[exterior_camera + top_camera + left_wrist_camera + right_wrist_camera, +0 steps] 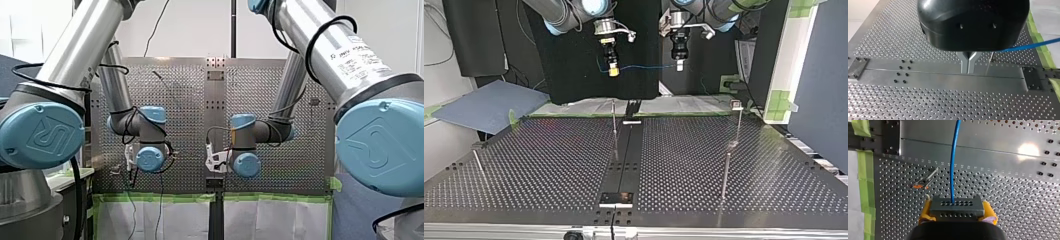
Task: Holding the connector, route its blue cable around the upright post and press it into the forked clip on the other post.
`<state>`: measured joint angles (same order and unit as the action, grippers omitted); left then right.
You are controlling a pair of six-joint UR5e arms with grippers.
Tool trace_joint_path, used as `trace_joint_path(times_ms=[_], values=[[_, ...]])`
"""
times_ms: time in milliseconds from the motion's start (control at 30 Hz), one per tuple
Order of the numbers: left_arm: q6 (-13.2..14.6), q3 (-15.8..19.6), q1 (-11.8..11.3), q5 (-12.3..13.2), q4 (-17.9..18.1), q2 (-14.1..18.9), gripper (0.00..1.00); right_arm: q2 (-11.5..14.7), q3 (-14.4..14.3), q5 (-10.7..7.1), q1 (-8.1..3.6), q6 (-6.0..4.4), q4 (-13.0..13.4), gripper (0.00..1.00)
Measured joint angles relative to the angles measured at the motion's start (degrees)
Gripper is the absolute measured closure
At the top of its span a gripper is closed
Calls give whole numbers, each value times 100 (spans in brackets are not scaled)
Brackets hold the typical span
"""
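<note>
My right claw [958, 214] is clenched on the connector [957, 205], with yellow pads [926, 212] against both its ends. The cable [953, 170] leaves the connector straight ahead, above the table [1010, 195]. A post [923, 184] stands ahead and off to one side, clear of the cable. My left claw [968, 62] is pinched closed; the cable runs in beside its fingers, and I cannot tell whether they touch

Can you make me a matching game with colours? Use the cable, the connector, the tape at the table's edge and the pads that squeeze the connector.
Things:
1. cable
2. connector
3. tape
4. pads of my right gripper

Colours:
A. green
B. yellow
C. blue
D. dark grey

Pairs: 1-C, 2-D, 3-A, 4-B.
</note>
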<state>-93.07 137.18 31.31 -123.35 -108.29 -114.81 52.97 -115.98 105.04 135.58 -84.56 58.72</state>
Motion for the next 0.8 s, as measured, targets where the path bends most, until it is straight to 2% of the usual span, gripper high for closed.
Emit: trace_joint_path(times_ms=[167, 267, 400, 633, 733, 800], values=[[4, 0, -3, 3, -4, -4, 100, -1, 1, 1, -1, -1, -1, 100], [59, -26, -30, 16, -69, 13, 100, -41, 51, 53, -35, -45, -53, 100], [20, -182, -83, 64, -245, 167, 100, 26, 204, 204, -26, -185, -205, 100], [10, -455, -210, 164, -550, 465, 100, 323, 524, 523, -39, -498, -523, 100], [27, -513, -285, 131, -704, 617, 100, 462, 663, 658, -51, -585, -662, 100], [23, -567, -341, 121, -813, 730, 100, 545, 745, 699, -59, -604, -747, 100]])
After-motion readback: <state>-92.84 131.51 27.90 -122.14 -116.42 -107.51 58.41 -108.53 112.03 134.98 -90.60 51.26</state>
